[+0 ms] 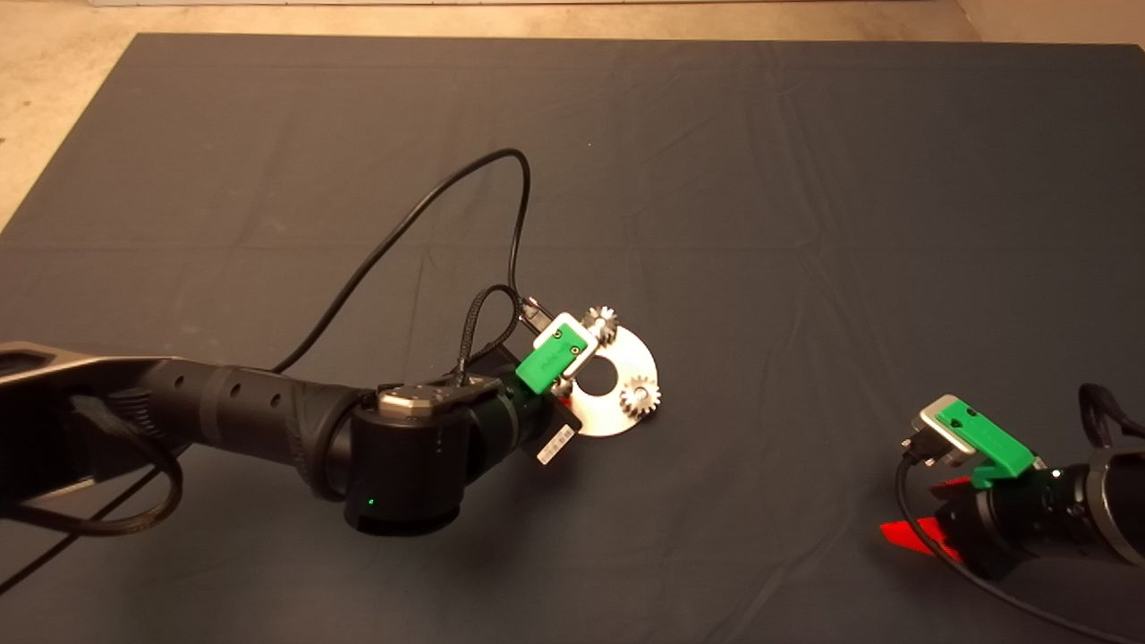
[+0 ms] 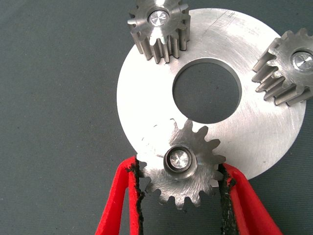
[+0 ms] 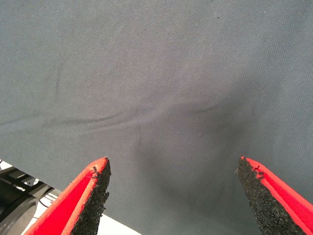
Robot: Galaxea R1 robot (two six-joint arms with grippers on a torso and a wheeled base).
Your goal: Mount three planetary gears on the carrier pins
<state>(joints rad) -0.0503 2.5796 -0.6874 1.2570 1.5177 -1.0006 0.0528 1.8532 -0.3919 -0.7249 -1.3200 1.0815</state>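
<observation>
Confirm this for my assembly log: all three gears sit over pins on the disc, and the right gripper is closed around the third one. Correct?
Not quite: the left gripper is the one around the third gear, as the left wrist view shows. The right gripper waits open over bare mat. All three gears do sit over pins on the disc.

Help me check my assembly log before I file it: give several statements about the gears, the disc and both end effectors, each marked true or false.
1. All three planetary gears sit on pins of the disc. True.
2. The left end effector has its pads on either side of the near gear. True.
3. The right end effector holds a gear. False: it is open over bare mat.
4. The disc has no central hole. False: a round hole shows.
5. Two gears lie loose on the mat. False: none do.
</observation>
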